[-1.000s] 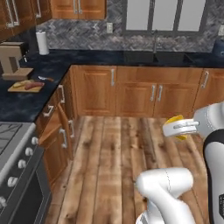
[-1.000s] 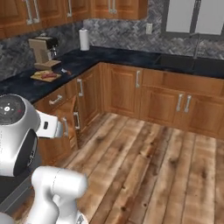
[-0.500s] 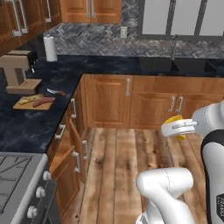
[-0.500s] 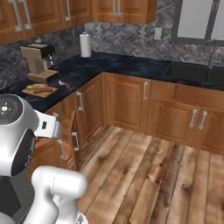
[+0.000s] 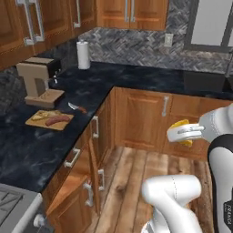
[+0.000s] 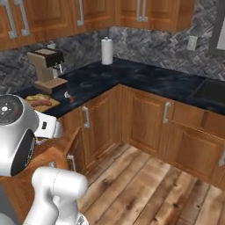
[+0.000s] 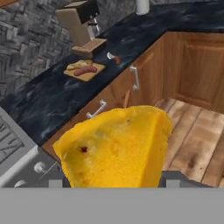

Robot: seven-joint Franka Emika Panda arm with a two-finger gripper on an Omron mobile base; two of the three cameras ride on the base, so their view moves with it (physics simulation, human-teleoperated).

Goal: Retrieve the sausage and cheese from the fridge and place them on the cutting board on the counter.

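Note:
My gripper (image 5: 184, 133) is shut on the cheese (image 5: 181, 130), a yellow-orange wedge held out over the wooden floor. In the hand view the cheese (image 7: 116, 148) is close up and hides the fingertips. The light-brown cutting board (image 5: 40, 124) lies on the black marbled counter (image 5: 27, 154), far to the left of the gripper. The reddish-brown sausage (image 5: 58, 120) rests on the board beside a pale tan item (image 5: 43, 115). The hand view looks toward the board (image 7: 90, 77) and the sausage (image 7: 85, 70); the right base view has the board (image 6: 51, 106) at left. The fridge is out of view.
A coffee machine (image 5: 38, 82) stands just behind the board, with a small knife (image 5: 77, 108) to its right. A paper towel roll (image 5: 83, 54) sits in the counter's corner. A stove (image 5: 13, 211) is at lower left, a sink (image 5: 207, 82) far right. Wooden cabinets line the floor.
The whole picture has shifted: the base has moved closer to the counter and the board now looks larger and nearer. The cheese stays in my gripper.

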